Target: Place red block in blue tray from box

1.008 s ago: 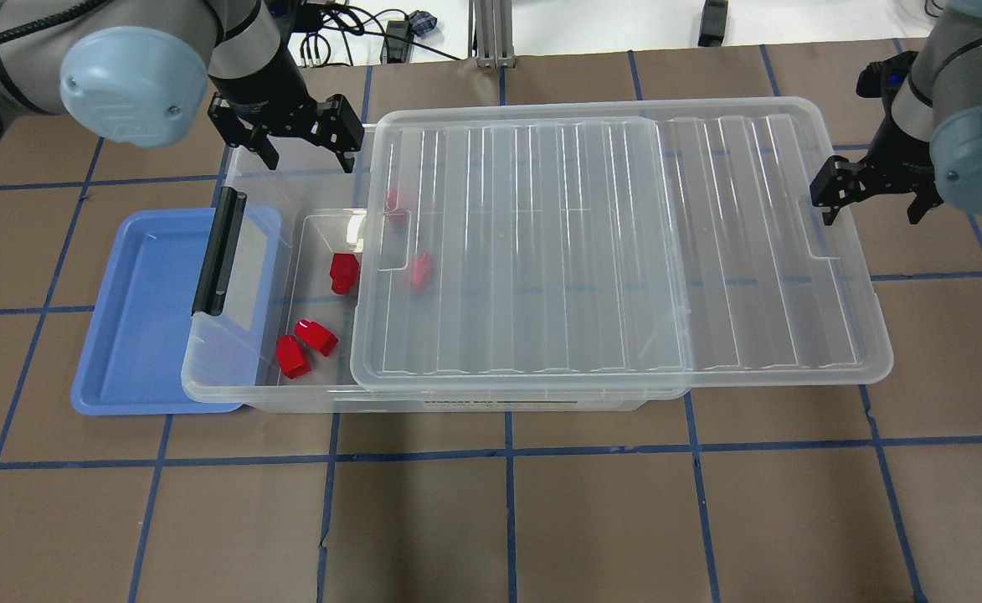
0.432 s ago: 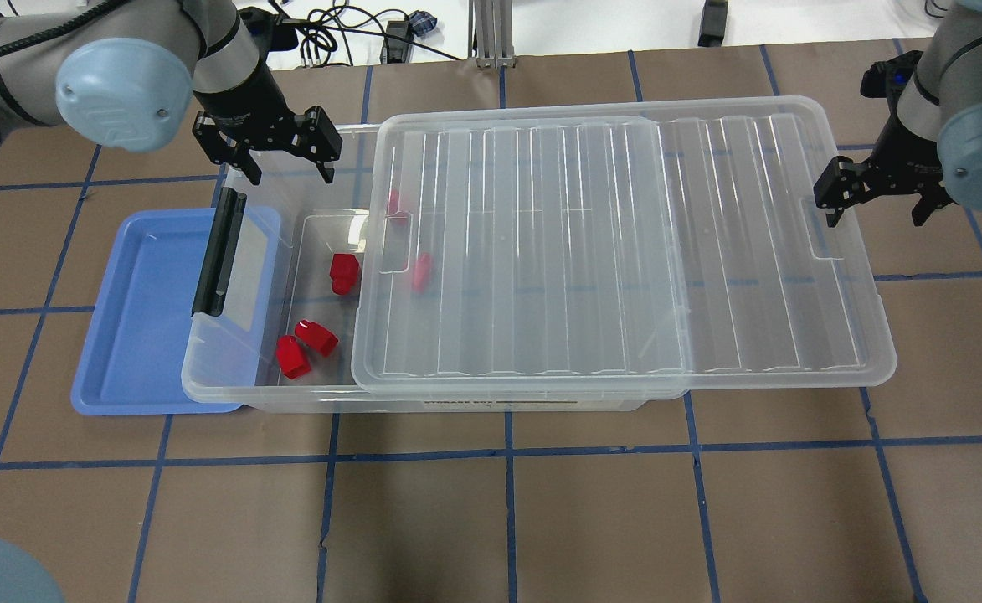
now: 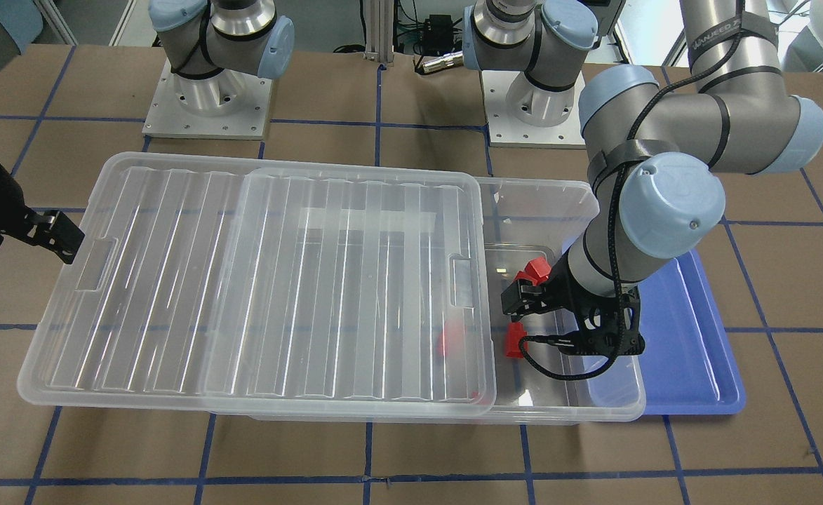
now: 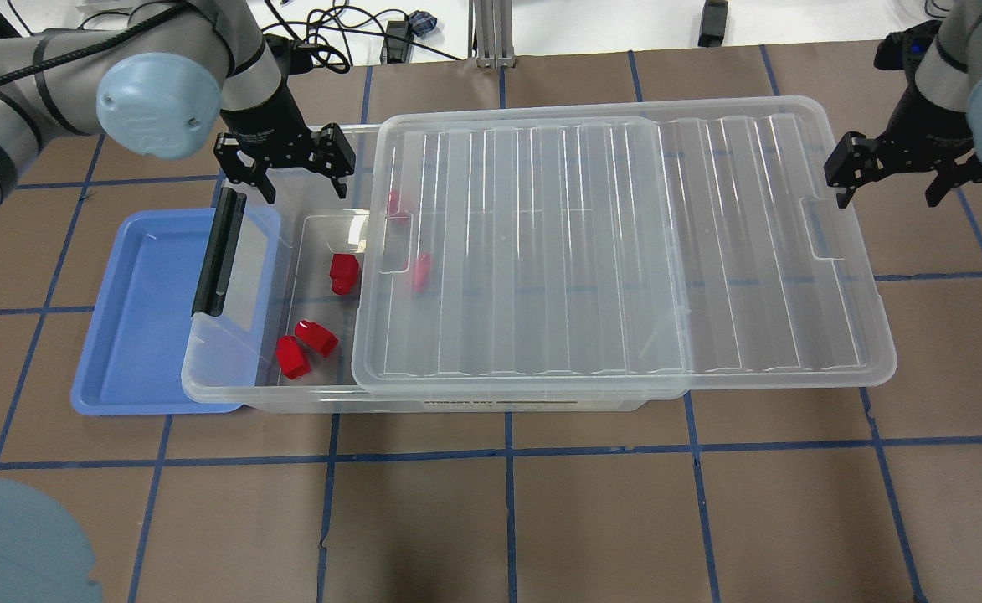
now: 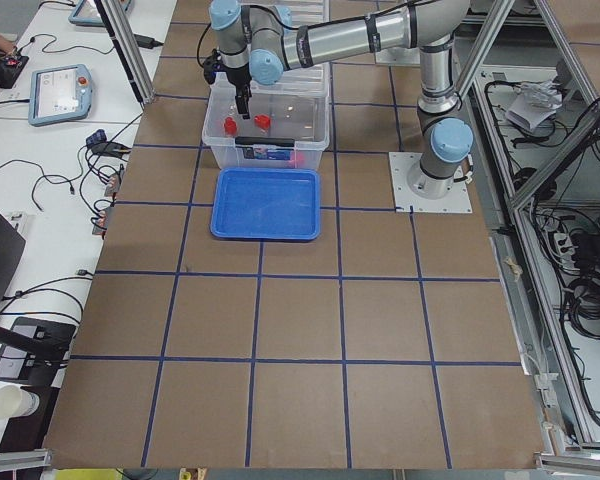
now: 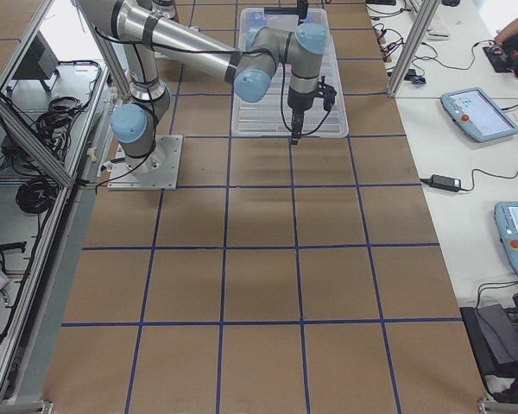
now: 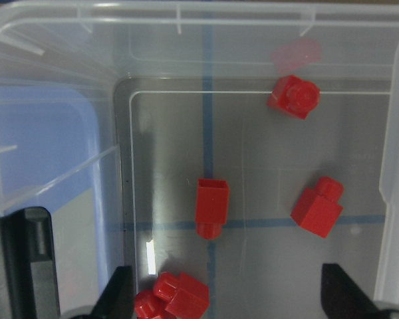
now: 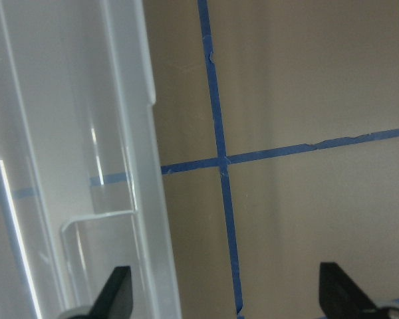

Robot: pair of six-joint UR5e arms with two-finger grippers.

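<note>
The clear box (image 4: 231,392) has its ribbed lid (image 4: 608,251) slid toward my right, which leaves its left end open. Three red blocks (image 4: 343,273) (image 4: 316,335) (image 4: 291,357) lie in the open part. Two more (image 4: 420,270) show faintly under the lid. The blue tray (image 4: 143,318) sits partly under the box's left end and holds nothing. My left gripper (image 4: 294,178) is open and empty above the far side of the open end. In the left wrist view the blocks (image 7: 213,206) (image 7: 317,209) lie below my open left gripper (image 7: 229,302). My right gripper (image 4: 888,191) is open and empty beside the lid's right end.
The black latch handle (image 4: 218,251) stands at the box's left end, above the tray's edge. The lid overhangs the box on my right (image 8: 120,166). Brown table with blue tape lines (image 4: 507,502) lies in front of the box.
My left gripper shifted a little left, then back right and nearer over the box's open end, still open. My right gripper moved slightly farther back. The blocks have not moved.
</note>
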